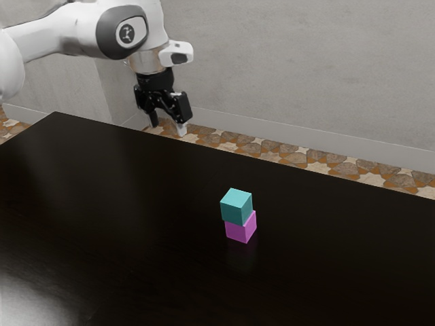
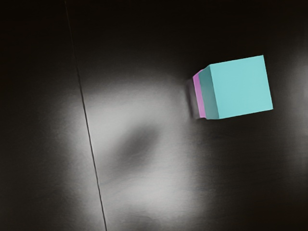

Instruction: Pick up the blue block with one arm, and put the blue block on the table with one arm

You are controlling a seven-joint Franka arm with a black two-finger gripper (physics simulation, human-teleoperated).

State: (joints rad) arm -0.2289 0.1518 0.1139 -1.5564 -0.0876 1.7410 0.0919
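Exterior view: cubic blue block (image 1: 235,210) sits level, corner toward camera.

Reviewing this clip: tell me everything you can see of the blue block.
The greenish-blue cube-shaped block has plain, flat faces and straight edges, with no marks visible; it looks like smooth, matte plastic or painted material. It rests upright, its top face level, on a magenta cube-shaped block, set slightly off-centre toward the exterior view's left. That lower block, which stands on the black table, is all that visibly touches it. The open gripper is well clear.
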